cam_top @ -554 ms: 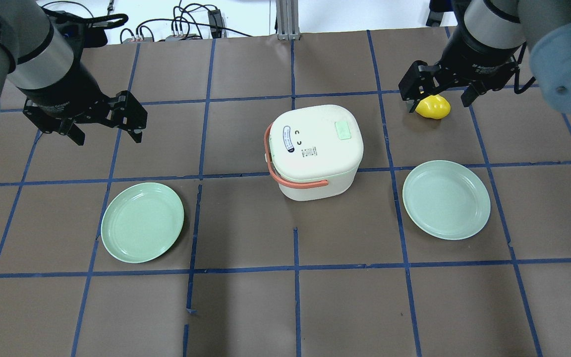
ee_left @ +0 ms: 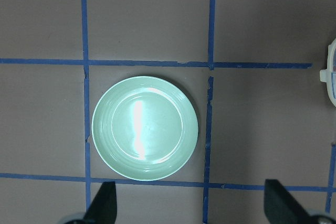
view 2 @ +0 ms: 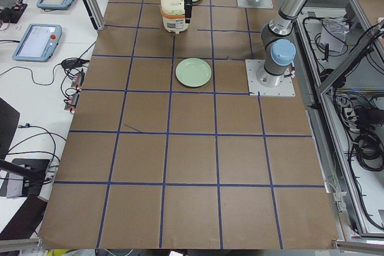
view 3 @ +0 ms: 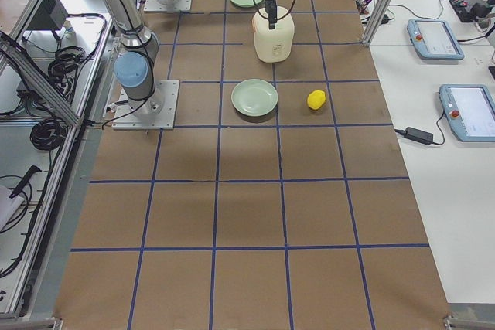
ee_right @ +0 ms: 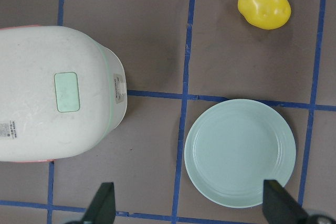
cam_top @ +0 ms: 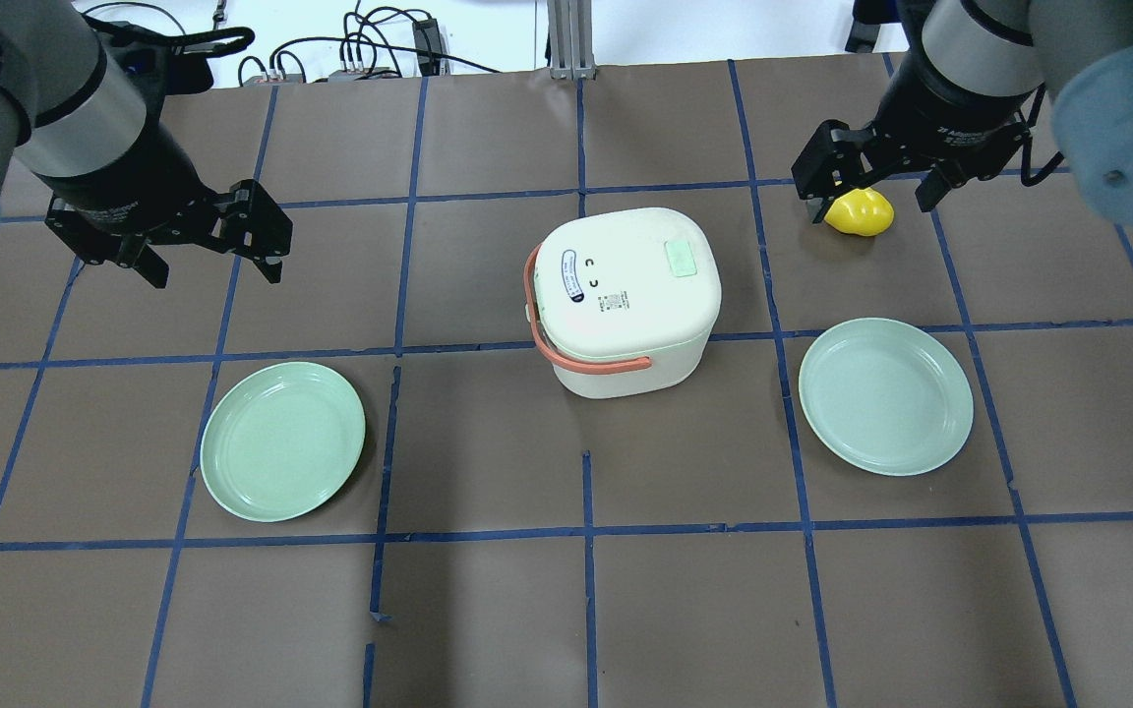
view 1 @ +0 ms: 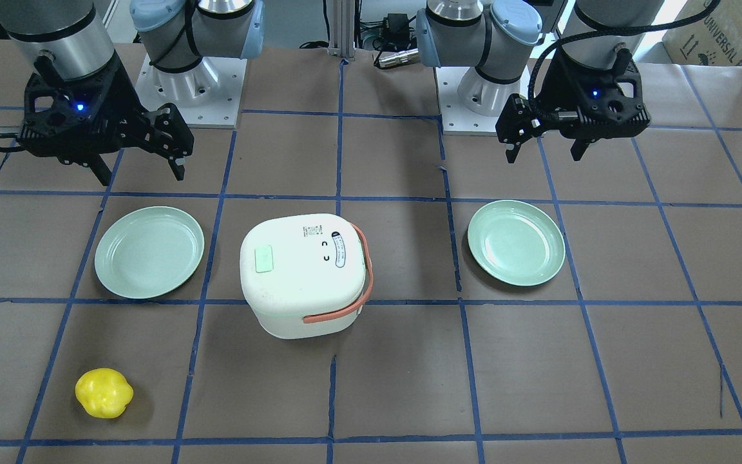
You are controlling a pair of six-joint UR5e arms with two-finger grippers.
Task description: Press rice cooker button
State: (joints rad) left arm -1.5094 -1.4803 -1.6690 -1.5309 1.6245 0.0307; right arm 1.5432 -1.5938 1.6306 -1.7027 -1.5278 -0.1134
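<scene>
The white rice cooker (cam_top: pixel 626 300) with a salmon handle stands at the table's middle, lid shut. A pale green rectangular button (cam_top: pixel 682 258) sits on its lid, also in the front view (view 1: pixel 263 259) and the right wrist view (ee_right: pixel 66 92). My left gripper (cam_top: pixel 210 265) is open and empty, hovering left of the cooker and well apart from it. My right gripper (cam_top: pixel 869 202) is open and empty, hovering to the cooker's right, with a yellow toy fruit (cam_top: pixel 860 212) beyond it. The right wrist view shows the cooker (ee_right: pixel 31 124) at its left.
Two pale green plates lie on the table, one at the near left (cam_top: pixel 282 440) and one at the near right (cam_top: pixel 885 395). The left wrist view looks straight down on the left plate (ee_left: pixel 144 128). Blue tape lines grid the brown table. Cables lie beyond the far edge.
</scene>
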